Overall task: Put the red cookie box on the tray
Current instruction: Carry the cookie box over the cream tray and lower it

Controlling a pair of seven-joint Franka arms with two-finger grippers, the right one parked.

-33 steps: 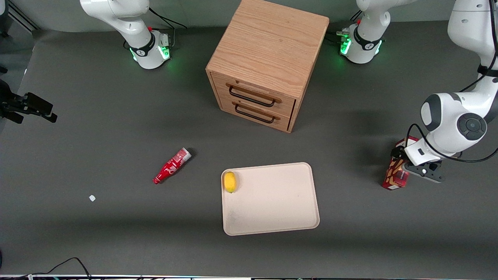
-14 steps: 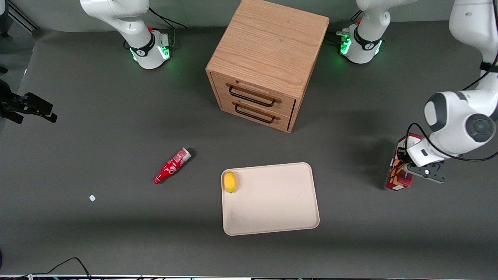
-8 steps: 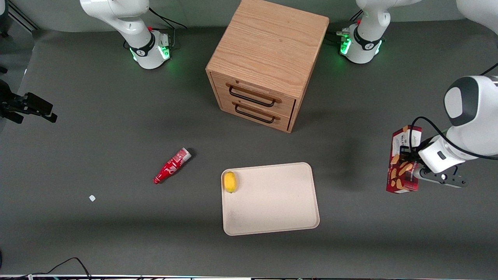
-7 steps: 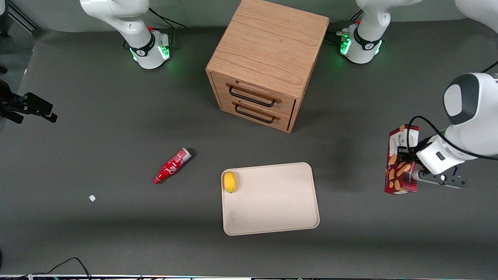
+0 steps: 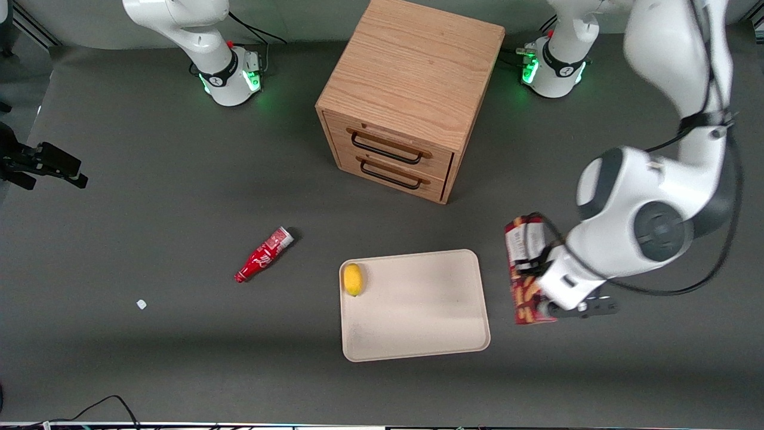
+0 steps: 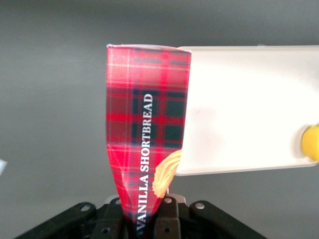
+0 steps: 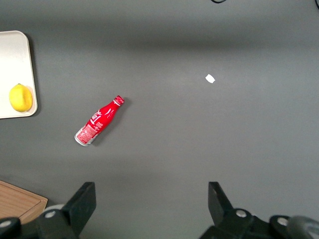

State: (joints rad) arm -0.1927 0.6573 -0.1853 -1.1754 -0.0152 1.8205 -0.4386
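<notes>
The red cookie box (image 5: 523, 272), dark-red tartan with cookie pictures, hangs in the air in my left gripper (image 5: 546, 280), just off the tray's edge toward the working arm's end. In the left wrist view the box (image 6: 147, 134) is pinched between the black fingers (image 6: 167, 219) and reaches out over the tray's edge (image 6: 239, 109). The beige tray (image 5: 418, 310) lies flat on the table, nearer the front camera than the drawer cabinet. The gripper (image 6: 144, 221) is shut on the box.
A yellow lemon (image 5: 353, 279) lies on the tray near its rim. A wooden two-drawer cabinet (image 5: 409, 98) stands farther from the camera. A red bottle (image 5: 263, 254) lies on the table toward the parked arm's end, with a small white scrap (image 5: 141, 304) farther that way.
The left gripper lifted the red cookie box off the table and carried it toward the tray; it now hangs beside the tray's edge. Tray, lemon and bottle have not moved.
</notes>
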